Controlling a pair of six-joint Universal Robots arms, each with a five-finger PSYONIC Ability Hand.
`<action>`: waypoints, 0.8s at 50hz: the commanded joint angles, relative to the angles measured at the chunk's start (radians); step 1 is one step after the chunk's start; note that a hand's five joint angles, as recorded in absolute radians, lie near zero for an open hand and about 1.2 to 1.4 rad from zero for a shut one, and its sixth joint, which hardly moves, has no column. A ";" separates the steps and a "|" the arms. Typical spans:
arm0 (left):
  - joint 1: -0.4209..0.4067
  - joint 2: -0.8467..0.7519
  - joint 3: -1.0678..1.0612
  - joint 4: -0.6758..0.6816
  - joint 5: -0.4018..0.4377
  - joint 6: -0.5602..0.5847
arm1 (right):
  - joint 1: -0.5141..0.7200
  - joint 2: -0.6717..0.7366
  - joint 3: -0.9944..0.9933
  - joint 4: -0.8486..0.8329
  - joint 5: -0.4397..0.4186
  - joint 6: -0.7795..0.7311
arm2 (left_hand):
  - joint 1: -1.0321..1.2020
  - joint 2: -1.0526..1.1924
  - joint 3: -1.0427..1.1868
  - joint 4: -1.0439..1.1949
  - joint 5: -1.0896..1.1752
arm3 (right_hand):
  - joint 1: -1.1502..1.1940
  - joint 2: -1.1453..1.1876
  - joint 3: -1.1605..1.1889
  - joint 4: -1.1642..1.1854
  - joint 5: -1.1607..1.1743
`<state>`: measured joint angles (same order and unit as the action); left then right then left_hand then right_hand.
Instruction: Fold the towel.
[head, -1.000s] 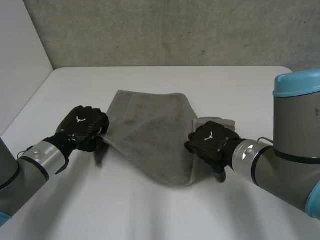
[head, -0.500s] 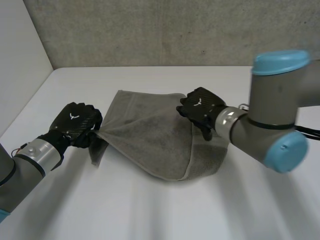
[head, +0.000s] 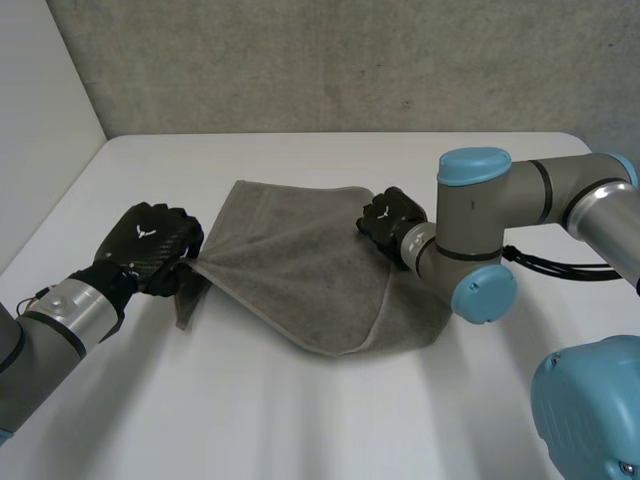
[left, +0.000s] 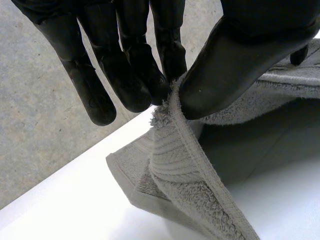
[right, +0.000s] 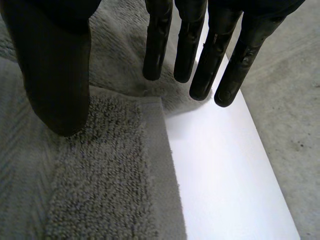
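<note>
Table (head: 330, 420): towel is borne at its middle.
Towel (head: 290, 270): spread between the hands, long axis left to right.
Left hand (head: 150, 245): left corner is pinched between thumb and fingers.
Right hand (head: 390, 222): fingers straight, nothing held, poised at the far-right edge.

Rough terry towel (head: 300, 270), smooth table (head: 300, 420)

A smooth white tabletop (head: 300, 420) with rounded far corners stretches across the scene. Behind its far edge rises a rough grey concrete wall (head: 350, 60), speckled with small pits. A plain white panel (head: 40, 110) stands along the tabletop's left side.
</note>
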<state>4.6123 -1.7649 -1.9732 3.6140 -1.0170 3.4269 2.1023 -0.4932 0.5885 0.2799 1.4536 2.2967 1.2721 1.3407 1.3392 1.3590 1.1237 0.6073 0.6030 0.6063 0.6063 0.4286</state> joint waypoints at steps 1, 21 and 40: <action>0.002 -0.001 0.001 0.002 0.000 0.000 | -0.013 -0.005 0.016 0.004 0.002 -0.003 | 0.124 0.056 0.057 0.037 0.098 | 0.044 0.049 0.045 0.045 0.048; 0.022 -0.002 0.002 0.002 0.002 0.000 | -0.050 -0.050 0.125 0.016 0.001 -0.006 | 0.124 0.056 0.057 0.037 0.098 | 0.044 0.049 0.045 0.045 0.048; 0.037 0.001 0.013 0.002 -0.002 0.000 | -0.099 -0.337 0.313 0.012 -0.018 0.029 | 0.124 0.056 0.057 0.037 0.098 | 0.789 0.793 0.790 0.790 0.793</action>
<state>4.6383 -1.7667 -1.9665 3.6156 -1.0167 3.4283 2.0252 -0.7207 0.8455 0.2929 1.4447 2.3058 1.2721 1.3407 1.3402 1.3591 1.1237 1.3206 1.3163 1.3273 1.3378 1.1695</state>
